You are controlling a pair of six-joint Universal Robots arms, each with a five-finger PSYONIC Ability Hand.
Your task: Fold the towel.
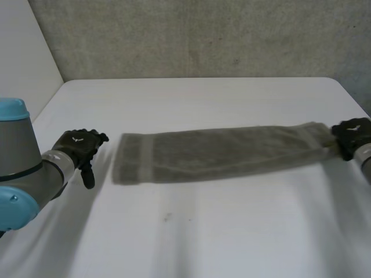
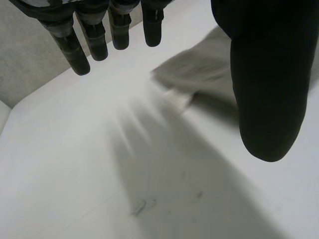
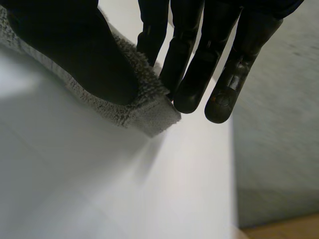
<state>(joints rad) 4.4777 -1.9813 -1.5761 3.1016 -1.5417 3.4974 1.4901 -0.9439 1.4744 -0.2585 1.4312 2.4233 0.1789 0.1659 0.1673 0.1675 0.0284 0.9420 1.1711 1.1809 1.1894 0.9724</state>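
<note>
A grey-green towel (image 1: 226,153), folded into a long narrow strip, stretches across the white table (image 1: 203,237), its right end held up off it. My right hand (image 1: 352,134) is at its right end. There the thumb (image 3: 75,50) sits on top of the towel's corner (image 3: 147,113) and the fingers (image 3: 192,74) are on the other side, pinching the cloth. My left hand (image 1: 78,147) hovers just left of the towel's left end, apart from it. Its fingers (image 2: 99,35) are straight and hold nothing. That end of the towel (image 2: 199,74) lies beyond its fingertips.
A rough grey wall (image 1: 203,35) stands behind the table's far edge. The table's right edge (image 3: 233,164) runs close beside my right hand. Bare tabletop lies in front of and behind the towel.
</note>
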